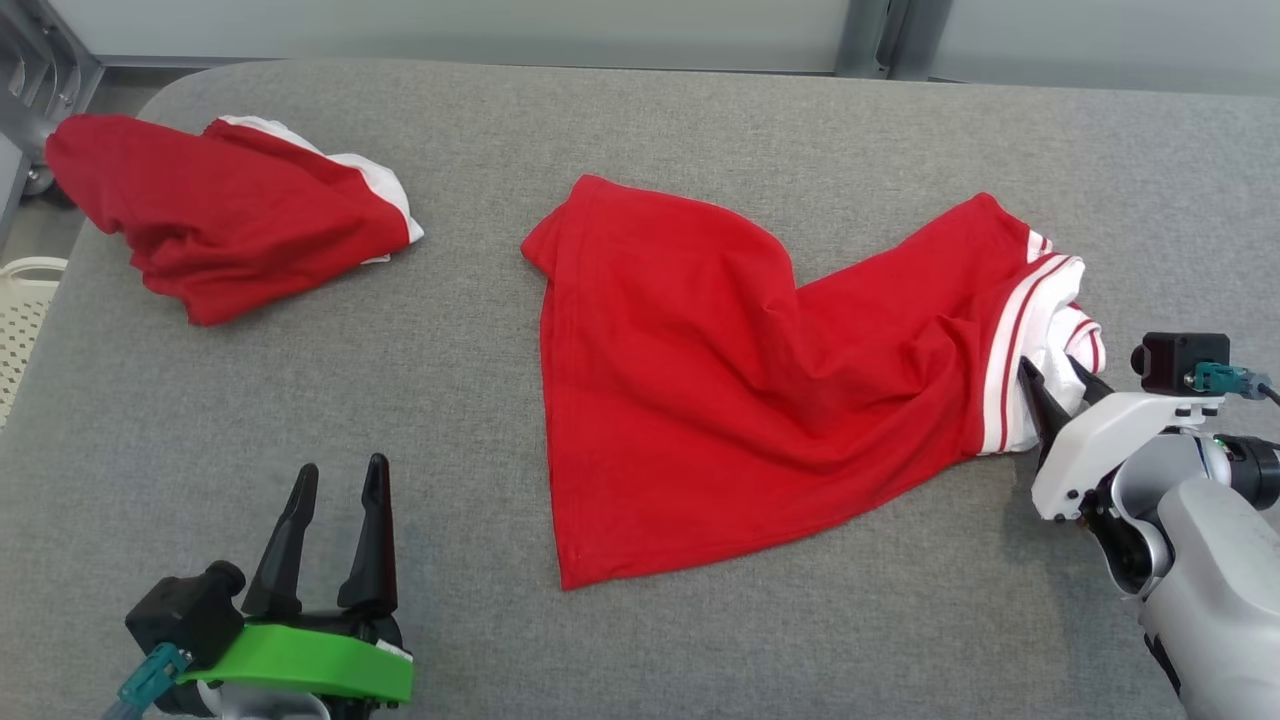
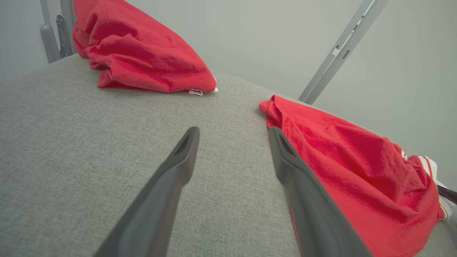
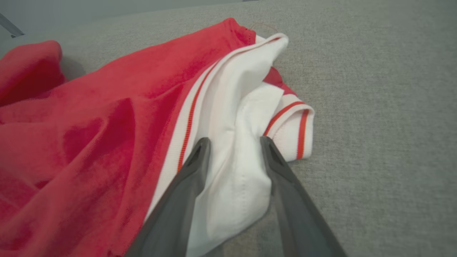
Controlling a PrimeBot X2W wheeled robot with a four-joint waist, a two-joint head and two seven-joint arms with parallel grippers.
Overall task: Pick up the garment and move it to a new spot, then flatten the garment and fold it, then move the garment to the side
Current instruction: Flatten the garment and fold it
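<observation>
Garment (image 1: 740, 380): red with white, red-striped trim. It lies crumpled but roughly spread at mid-table, right of centre. I see its red body running left and near, with the white end bunched at the far right.
White trim (image 3: 228, 117): folded over on itself at the garment's right end, resting on the table.
Right gripper (image 1: 1050, 365): at the garment's right end, low to the cloth. In the right wrist view (image 3: 234, 141) its fingers (image 3: 185, 185) stand apart, astride a fold of the white trim and touching it on both sides. I cannot tell if they bite the cloth.
Left gripper (image 1: 342, 466): near left, jaws spread wide with nothing between them. It sits over bare cloth-covered table, apart from the garment's left edge (image 2: 357, 167).
Second garment (image 1: 220, 230): also red and white, heaped at the far left corner, well apart from the first.
Table (image 1: 700, 120): grey fabric top with rounded far corners.
Basket (image 1: 20, 320): pale and perforated, at the left edge beside the table.
</observation>
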